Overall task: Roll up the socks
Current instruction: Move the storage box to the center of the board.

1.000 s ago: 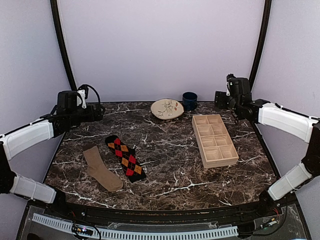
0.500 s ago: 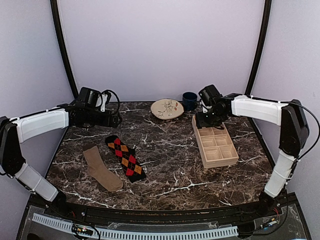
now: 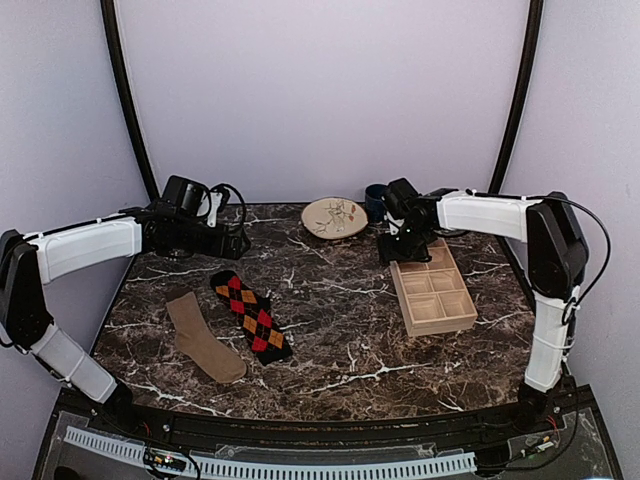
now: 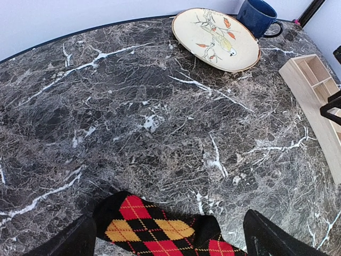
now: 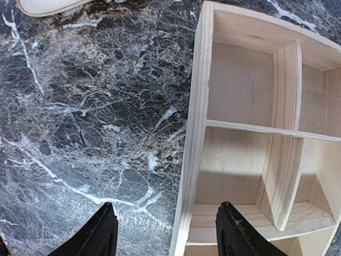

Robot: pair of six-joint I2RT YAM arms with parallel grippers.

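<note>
Both arms are swung inward versus a second ago; the socks are left unmoved. Left gripper (image 3: 236,243) is held wide open with nothing gripped, hovering just behind the argyle sock (image 3: 251,315), whose end is seen between the jaws in the wrist view. Right gripper (image 5: 168,234) is partly open and empty, jaws straddling the left wall of the wooden tray (image 5: 198,106); contact cannot be judged. Tan sock (image 3: 203,338) is laid flat beside the argyle one on the marble table (image 3: 340,340), front left.

the patterned sock (image 4: 160,232) lies below, between the left fingers (image 4: 66,241); plate (image 4: 216,37) and mug (image 4: 258,16) ahead, to their right. the tray (image 5: 196,106) wall runs between the right fingers (image 5: 98,232), plate ahead-left.
</note>
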